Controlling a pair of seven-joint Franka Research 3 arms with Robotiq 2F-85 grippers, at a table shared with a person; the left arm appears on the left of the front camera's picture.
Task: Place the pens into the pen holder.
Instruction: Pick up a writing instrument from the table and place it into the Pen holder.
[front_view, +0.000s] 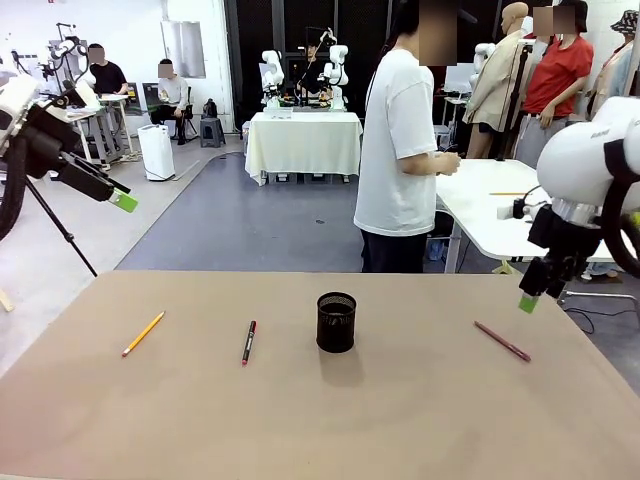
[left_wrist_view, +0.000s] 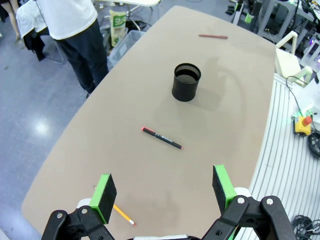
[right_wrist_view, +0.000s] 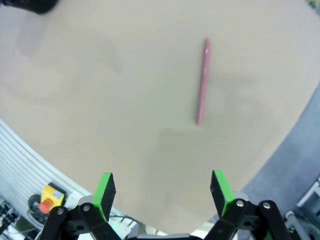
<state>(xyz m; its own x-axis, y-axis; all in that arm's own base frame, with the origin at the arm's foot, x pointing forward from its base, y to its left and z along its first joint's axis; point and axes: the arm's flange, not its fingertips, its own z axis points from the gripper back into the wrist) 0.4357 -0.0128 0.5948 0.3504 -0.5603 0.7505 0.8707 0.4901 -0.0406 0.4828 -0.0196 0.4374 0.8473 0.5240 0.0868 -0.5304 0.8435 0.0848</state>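
My left pincer (left_wrist_view: 162, 187) and right pincer (right_wrist_view: 162, 190) hang wide open and empty, off the bench (front_view: 400, 420). The pen holder (front_view: 336, 322) stands mid-bench, with the black pen (front_view: 248, 342) and yellow pencil (front_view: 143, 333) to its left and the reddish pencil (front_view: 502, 341) to its right.

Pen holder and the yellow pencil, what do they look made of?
The pen holder looks like matte black metal mesh: a fine perforated wall under a solid rim; plastic cannot be ruled out. The yellow pencil looks like painted wood, with a smooth yellow-orange coat, but it is too small to be sure.

Left pincer (left_wrist_view: 163, 192), right pincer (right_wrist_view: 162, 192) — jaws spread
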